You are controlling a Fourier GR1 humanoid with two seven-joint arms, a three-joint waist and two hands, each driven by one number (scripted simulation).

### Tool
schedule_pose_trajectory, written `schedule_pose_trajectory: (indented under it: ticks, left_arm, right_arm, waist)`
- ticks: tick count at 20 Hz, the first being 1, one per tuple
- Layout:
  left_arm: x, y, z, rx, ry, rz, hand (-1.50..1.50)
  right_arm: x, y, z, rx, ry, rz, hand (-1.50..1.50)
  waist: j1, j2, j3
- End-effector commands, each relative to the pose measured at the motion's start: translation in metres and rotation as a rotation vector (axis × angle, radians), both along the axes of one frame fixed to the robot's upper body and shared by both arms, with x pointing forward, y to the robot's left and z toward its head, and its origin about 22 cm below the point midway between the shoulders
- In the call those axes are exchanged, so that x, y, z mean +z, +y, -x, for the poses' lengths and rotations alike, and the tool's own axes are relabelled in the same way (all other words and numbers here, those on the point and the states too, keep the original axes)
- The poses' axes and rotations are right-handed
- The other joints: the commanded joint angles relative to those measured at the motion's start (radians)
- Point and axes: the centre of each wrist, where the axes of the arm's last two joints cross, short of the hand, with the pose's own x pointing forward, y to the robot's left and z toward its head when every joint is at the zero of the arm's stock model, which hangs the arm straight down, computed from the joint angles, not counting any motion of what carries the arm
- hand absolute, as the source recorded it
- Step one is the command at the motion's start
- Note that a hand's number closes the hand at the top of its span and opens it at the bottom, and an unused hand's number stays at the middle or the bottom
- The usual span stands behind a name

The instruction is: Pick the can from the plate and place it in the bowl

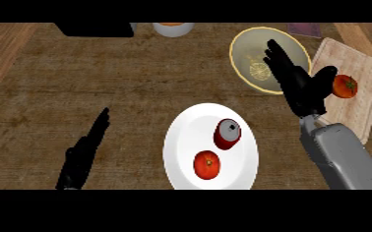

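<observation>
Fingers [274,54] of my right hand [298,83] stretch straight in the head view, spread open and holding nothing. That hand lies over the right half of the shallow yellow-rimmed bowl [245,49] in the upper right of the frame. The small red can with a silver end [227,133] is on the round white plate [185,137] at lower centre, in its upper right part and well apart from my hand. A red tomato [207,165] sits on the plate just below the can. My left hand [85,150] is at the lower left over the brown wooden counter [109,83], fingers straight, open and empty. At the right edge, a second red tomato [345,86] rests on a pale cutting board [335,54], near my right thumb.
</observation>
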Motion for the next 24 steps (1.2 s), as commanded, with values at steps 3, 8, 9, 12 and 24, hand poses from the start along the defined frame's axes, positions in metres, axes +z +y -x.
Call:
schedule_pose_trajectory:
  ticks: [3, 8, 9, 12, 24]
  left_arm:
    - [0.044, 0.016, -0.037, 0.101, -0.159, -0.005, 0.0]
    - [0.059, 0.037, -0.044, 0.168, -0.223, -0.034, 0.0]
    - [0.066, 0.042, -0.045, 0.205, -0.237, -0.021, 0.0]
    - [0.091, 0.06, -0.055, 0.231, -0.244, -0.033, 0.0]
    - [0.099, 0.043, -0.064, 0.192, -0.261, -0.003, 0.0]
  right_arm:
    - [0.066, 0.011, -0.007, 0.275, -0.293, 0.029, 1.5]
    - [0.09, -0.044, -0.006, 0.204, -0.289, 0.818, -1.5]
    - [0.056, -0.037, 0.006, 0.118, -0.227, 0.734, -1.5]
    - [0.027, -0.023, 0.061, 0.079, -0.311, 0.587, -1.5]
    - [0.103, -0.03, 0.11, 0.056, -0.321, 0.703, -1.5]
  waist:
    - [-0.016, 0.005, 0.005]
    - [-0.05, -0.02, -0.016]
    - [-0.064, -0.014, -0.001]
    - [-0.082, -0.009, 0.005]
    - [-0.018, 0.009, 0.004]
